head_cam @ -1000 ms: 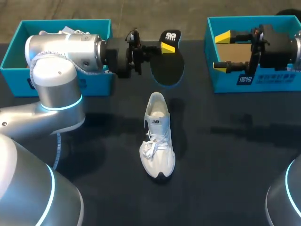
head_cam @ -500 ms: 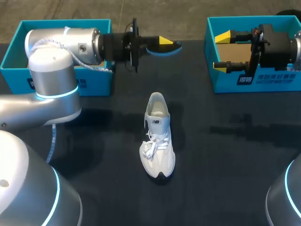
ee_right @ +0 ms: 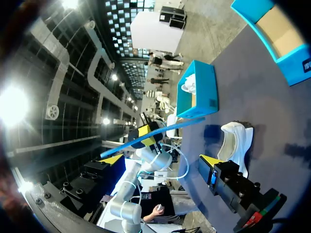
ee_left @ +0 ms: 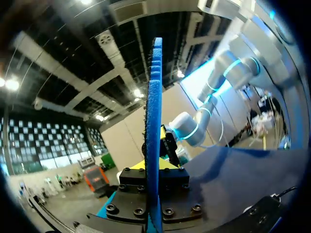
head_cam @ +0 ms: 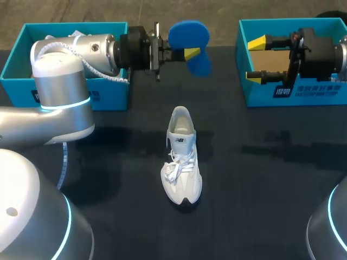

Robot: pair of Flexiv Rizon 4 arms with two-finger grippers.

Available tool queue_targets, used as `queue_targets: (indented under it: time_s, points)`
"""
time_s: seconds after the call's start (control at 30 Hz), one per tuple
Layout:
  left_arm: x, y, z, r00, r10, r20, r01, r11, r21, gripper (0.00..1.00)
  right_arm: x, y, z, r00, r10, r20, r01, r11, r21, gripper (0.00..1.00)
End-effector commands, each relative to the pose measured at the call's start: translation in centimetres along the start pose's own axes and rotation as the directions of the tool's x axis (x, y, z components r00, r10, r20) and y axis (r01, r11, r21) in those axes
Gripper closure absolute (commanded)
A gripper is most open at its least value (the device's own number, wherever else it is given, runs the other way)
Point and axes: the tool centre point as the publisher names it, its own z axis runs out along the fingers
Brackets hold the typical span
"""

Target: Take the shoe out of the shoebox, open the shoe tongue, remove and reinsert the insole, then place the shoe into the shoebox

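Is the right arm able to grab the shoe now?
Probably yes. The shoe stands alone mid-table, the right gripper is open and empty, and the left gripper holds the insole farther back, out of the way.

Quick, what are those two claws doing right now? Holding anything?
Left gripper: closed on the blue insole.
Right gripper: open, holding nothing.
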Motion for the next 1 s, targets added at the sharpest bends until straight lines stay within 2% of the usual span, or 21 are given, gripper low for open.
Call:
queue_targets:
  time_s: [0.03, 0.17, 0.2, 0.23, 0.27, 0.3, 0.47, 0.57, 1.0]
  points:
    - [0.0, 0.0, 0.1, 0.907, -0.42, 0.045, 0.418, 0.908, 0.038, 1.0, 0.0, 0.0, 0.1, 1.0, 0.001, 0.001, -0.001, 1.0, -0.001, 0.0]
    - [0.6, -0.3, -0.3, 0.76, -0.649, 0.026, 0.649, 0.761, 0.016, 1.0, 0.0, 0.0, 0.1, 1.0, 0.001, 0.001, -0.001, 1.0, -0.001, 0.0]
    - [0.7, -0.3, -0.4, 0.675, -0.737, 0.038, 0.737, 0.676, 0.014, 1.0, 0.0, 0.0, 0.1, 1.0, 0.001, 0.001, -0.001, 1.0, -0.001, 0.0]
    - [1.0, -0.3, -0.5, 0.657, -0.754, 0.022, 0.754, 0.656, -0.019, 1.0, 0.0, 0.0, 0.1, 1.0, 0.001, 0.001, -0.001, 1.0, -0.001, 0.0]
    - [1.2, -0.3, -0.6, 0.593, -0.803, 0.056, 0.804, 0.594, 0.002, 1.0, 0.0, 0.0, 0.1, 1.0, 0.001, 0.001, -0.001, 1.0, -0.001, 0.0]
    - [1.5, -0.4, -0.7, 0.543, -0.838, 0.047, 0.84, 0.543, -0.02, 1.0, 0.0, 0.0, 0.1, 1.0, 0.001, 0.001, -0.001, 1.0, -0.001, 0.0]
    - [2.2, -0.5, -0.8, 0.306, -0.951, 0.043, 0.951, 0.308, 0.04, 1.0, 0.0, 0.0, 0.1, 1.0, 0.001, 0.001, -0.001, 1.0, -0.001, 0.0]
    - [2.0, -0.4, -0.9, 0.212, -0.976, 0.051, 0.975, 0.215, 0.058, 1.0, 0.0, 0.0, 0.1, 1.0, 0.001, 0.001, -0.001, 1.0, -0.001, 0.0]
    - [2.0, -0.4, -0.9, 0.212, -0.976, 0.051, 0.975, 0.215, 0.058, 1.0, 0.0, 0.0, 0.1, 1.0, 0.001, 0.001, -0.001, 1.0, -0.001, 0.0]
